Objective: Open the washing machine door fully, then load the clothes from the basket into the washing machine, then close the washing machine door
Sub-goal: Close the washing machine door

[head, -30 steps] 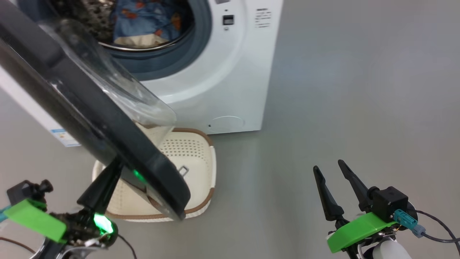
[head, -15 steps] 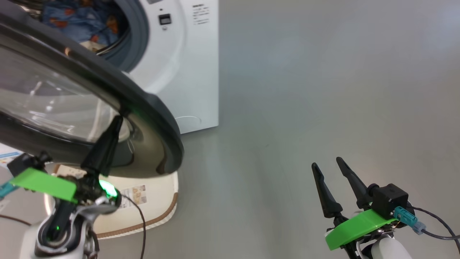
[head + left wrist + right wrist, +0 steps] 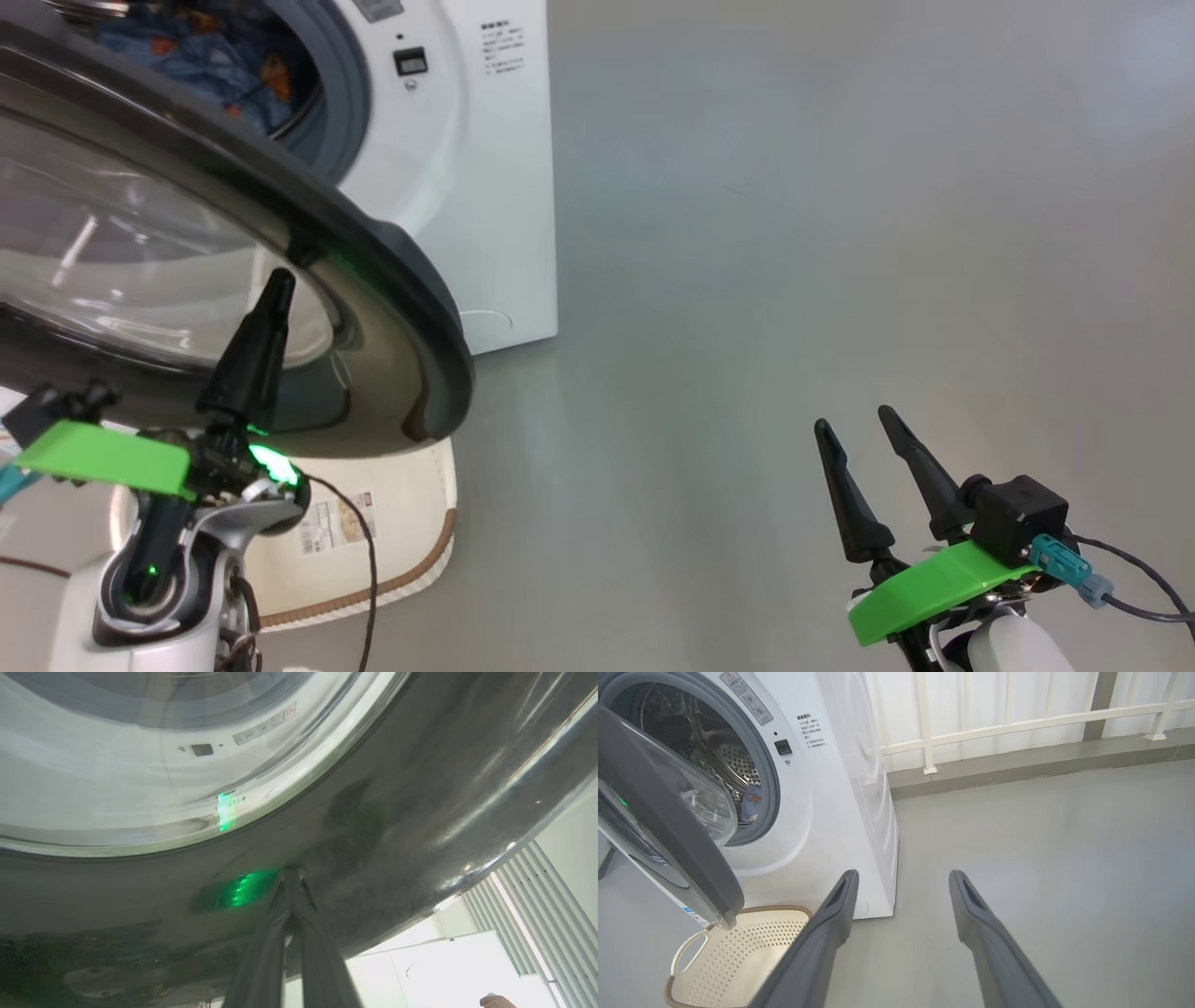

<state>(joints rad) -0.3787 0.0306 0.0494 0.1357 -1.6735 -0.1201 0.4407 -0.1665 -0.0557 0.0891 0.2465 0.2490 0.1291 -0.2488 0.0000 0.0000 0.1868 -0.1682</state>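
The door [image 3: 392, 280] stands swung out from the washing machine [image 3: 485, 187], over the basket [image 3: 411, 532] on the floor [image 3: 794, 233]. Blue clothes [image 3: 224, 65] lie in the drum. The left pincer [image 3: 277, 280], fingers pressed together, points at the door's black rim. The right pincer [image 3: 852, 418] hangs over bare floor, fingers spread.

Head view taken from in front of the washing machine door [image 3: 392, 280], facing down. Left wrist view held close against the door, facing upward. Right wrist view set farther off, right of it. Door shared by all.
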